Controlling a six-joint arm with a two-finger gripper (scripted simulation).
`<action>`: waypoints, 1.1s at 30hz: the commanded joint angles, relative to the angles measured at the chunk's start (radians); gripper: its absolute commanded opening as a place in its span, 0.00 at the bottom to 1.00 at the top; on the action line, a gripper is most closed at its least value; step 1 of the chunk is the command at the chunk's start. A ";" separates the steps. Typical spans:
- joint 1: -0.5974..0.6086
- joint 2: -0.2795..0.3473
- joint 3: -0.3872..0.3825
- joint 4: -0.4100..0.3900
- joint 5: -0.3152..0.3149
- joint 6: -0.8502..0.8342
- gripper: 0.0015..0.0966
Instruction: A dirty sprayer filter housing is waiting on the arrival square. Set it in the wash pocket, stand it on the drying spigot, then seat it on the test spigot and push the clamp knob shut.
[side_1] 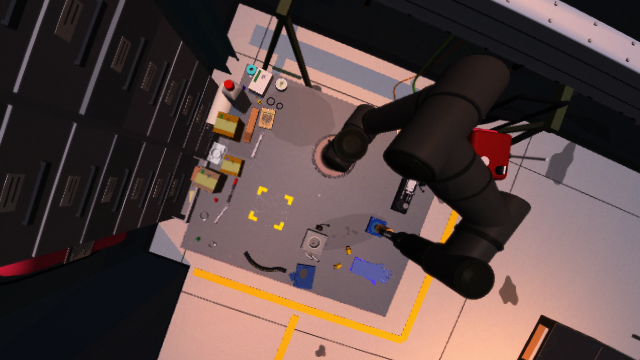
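Observation:
The filter housing (382,230) is mostly hidden by my gripper (386,232), which is closed on it above the blue fixture plate (375,226) near the table's right edge; only a small brass and dark part of it shows. The arrival square (271,207), marked by yellow corners, lies to the left with nothing on it. A grey plate with a round hole (314,242) sits between the square and the blue plate. Another blue plate (303,275) lies near the front edge. I cannot tell whether the housing touches the fixture.
My arm's dark links (440,150) span the table's right side. Boxes and small parts (225,150) crowd the left edge. A blue glove (371,270), a black hose (264,265) and brass bits (343,257) lie near the front. A black device (406,195) sits right.

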 commanded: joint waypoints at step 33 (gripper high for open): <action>0.268 -0.042 0.024 0.000 -0.065 -0.268 0.07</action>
